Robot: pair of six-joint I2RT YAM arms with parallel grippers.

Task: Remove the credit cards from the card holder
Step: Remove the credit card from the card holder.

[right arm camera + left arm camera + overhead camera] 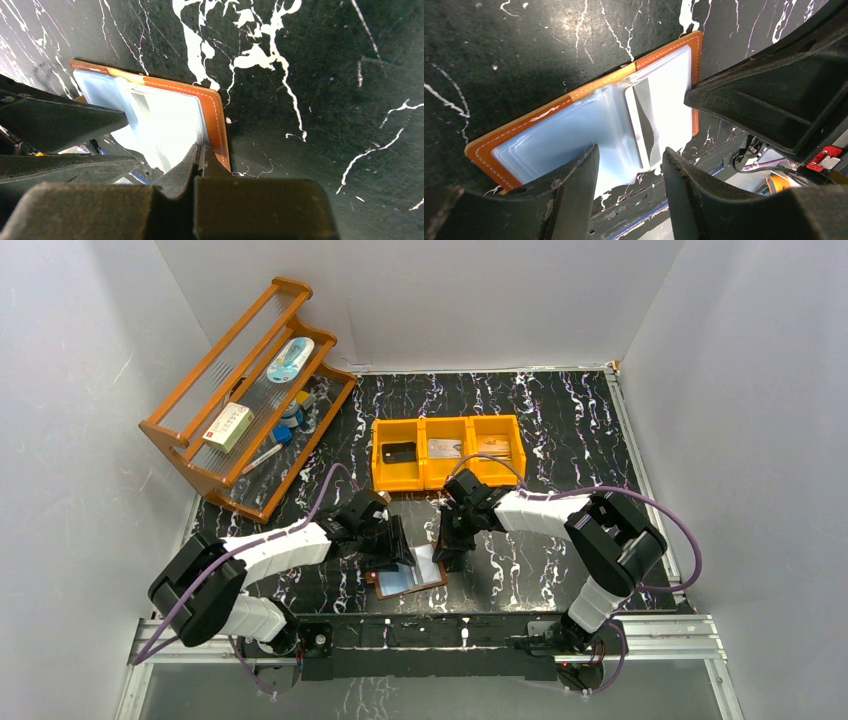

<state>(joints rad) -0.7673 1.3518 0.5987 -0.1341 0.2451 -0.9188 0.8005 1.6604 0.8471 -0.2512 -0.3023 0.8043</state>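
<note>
The card holder [410, 580] lies open on the black marbled table near the front edge, brown stitched leather [574, 95] around shiny pale-blue pockets. A pale credit card [646, 125] with a dark stripe sits in its right-hand pocket. My left gripper [631, 167] is open and straddles the near edge of the pockets, low over the holder [215, 115]. My right gripper [200, 150] is shut, tips at the right pocket's edge just inside the leather border; I cannot tell if they pinch anything. Black [398, 452], silvery-grey [444, 448] and tan [492, 446] cards lie in the orange bin.
The orange three-compartment bin [445, 480] stands just behind both grippers. A wooden rack [190, 455] at the back left carries a white-and-red box [228, 426] and small items. White walls close in the table on three sides.
</note>
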